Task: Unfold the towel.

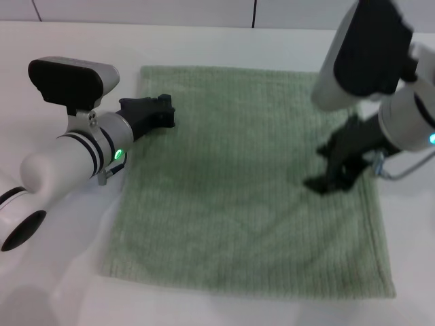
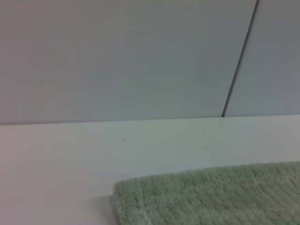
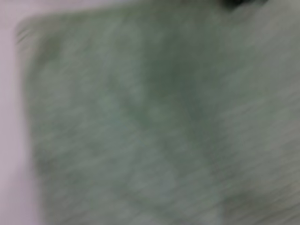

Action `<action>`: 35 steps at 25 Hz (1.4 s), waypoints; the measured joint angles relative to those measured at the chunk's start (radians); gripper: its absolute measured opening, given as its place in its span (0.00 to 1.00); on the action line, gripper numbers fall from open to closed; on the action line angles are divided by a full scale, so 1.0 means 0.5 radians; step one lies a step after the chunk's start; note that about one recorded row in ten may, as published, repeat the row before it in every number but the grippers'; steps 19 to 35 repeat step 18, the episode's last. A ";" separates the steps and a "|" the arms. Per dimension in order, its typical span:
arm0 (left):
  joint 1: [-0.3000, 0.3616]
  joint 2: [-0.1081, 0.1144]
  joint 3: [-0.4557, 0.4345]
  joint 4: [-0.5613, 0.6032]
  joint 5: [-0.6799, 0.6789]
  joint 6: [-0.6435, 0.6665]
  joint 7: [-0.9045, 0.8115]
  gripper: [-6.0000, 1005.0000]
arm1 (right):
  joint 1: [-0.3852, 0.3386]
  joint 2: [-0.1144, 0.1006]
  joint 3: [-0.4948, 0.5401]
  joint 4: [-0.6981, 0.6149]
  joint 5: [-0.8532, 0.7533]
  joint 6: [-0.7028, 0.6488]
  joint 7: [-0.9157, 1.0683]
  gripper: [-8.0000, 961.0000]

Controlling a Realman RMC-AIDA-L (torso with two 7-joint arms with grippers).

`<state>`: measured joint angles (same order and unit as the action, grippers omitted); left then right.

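Observation:
The pale green towel (image 1: 245, 197) lies spread out flat on the white table (image 1: 204, 41), roughly square, with faint creases across its middle. My left gripper (image 1: 163, 112) is at the towel's left edge near the far left corner, just above the cloth, shut. My right gripper (image 1: 336, 178) hangs low over the towel's right part, close to the right hem. The left wrist view shows a towel corner (image 2: 211, 197) on the table. The right wrist view is filled with towel (image 3: 140, 122).
A pale wall with a dark vertical seam (image 2: 239, 65) stands behind the table's far edge. Bare white tabletop (image 2: 93, 154) surrounds the towel on all sides. My right forearm (image 1: 367, 54) rises over the towel's far right corner.

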<state>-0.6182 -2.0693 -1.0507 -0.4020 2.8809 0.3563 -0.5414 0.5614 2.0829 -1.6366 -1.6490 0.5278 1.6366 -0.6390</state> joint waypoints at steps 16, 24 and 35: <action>0.359 0.001 -0.156 -0.057 0.003 1.223 0.233 0.00 | -0.688 0.019 -0.021 0.325 1.036 -2.536 -1.172 0.59; 0.390 0.000 -0.190 -0.056 0.002 1.350 0.269 0.00 | -0.699 0.019 -0.069 0.391 1.154 -2.686 -1.316 0.59; 0.390 0.000 -0.190 -0.056 0.002 1.350 0.269 0.00 | -0.699 0.019 -0.069 0.391 1.154 -2.686 -1.316 0.59</action>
